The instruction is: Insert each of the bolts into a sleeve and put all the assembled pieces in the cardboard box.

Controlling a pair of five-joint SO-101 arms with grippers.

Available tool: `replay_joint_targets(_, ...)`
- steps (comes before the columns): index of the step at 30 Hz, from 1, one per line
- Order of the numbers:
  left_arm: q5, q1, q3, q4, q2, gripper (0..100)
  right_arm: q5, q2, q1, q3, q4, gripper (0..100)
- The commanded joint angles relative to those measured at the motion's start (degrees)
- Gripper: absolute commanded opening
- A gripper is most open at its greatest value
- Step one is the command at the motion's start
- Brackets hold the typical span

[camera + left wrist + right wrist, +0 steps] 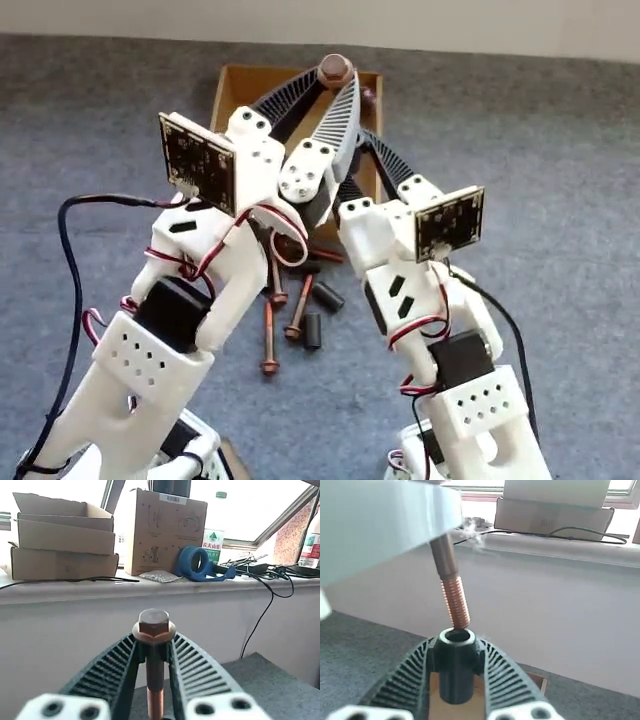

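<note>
Bolt (154,666) first: copper-coloured, hex head up. Your left jaws are closed tight on its shank, just under the flange. Its threaded tip (457,607) sits right at the mouth of the black sleeve (455,675), either touching it or just entering the bore; can't tell which. The sleeve stands upright in your right jaws, which are closed around its sides. In the high view both parts are held up over the cardboard box (232,88).

Step in hand looks like the insertion. In the right wrist view the bolt leans a bit off the sleeve's axis, so square it up before you push, or the thread will likely catch on the rim. Feed slowly along the axis, hold the right arm steady, and don't loosen either grip until the shank is seated.

Loose bolts (270,325) and loose sleeves (314,330) lie on the grey surface (560,200) between the arms, near the box, not yet assembled.
</note>
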Motion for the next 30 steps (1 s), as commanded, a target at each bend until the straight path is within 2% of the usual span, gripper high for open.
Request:
replay_joint_targets(1,0.3,-0.4,-1.4,-1.1,0.2,1,-0.2,0.1,-0.5,-2.4,-1.1,0.6)
replay_joint_targets(18,0.3,0.9,-1.4,-0.6,-0.3,1,-0.1,-0.1,-0.4,-1.7,-1.1,0.6)
replay_joint_targets(24,0.4,1.0,-4.4,5.5,-0.3,1,-0.1,-0.1,-0.4,-1.5,-1.1,0.6)
replay_joint_targets(30,0.4,3.9,-5.1,6.1,-0.3,1,-0.1,-0.1,-0.4,-1.5,-0.9,0.6)
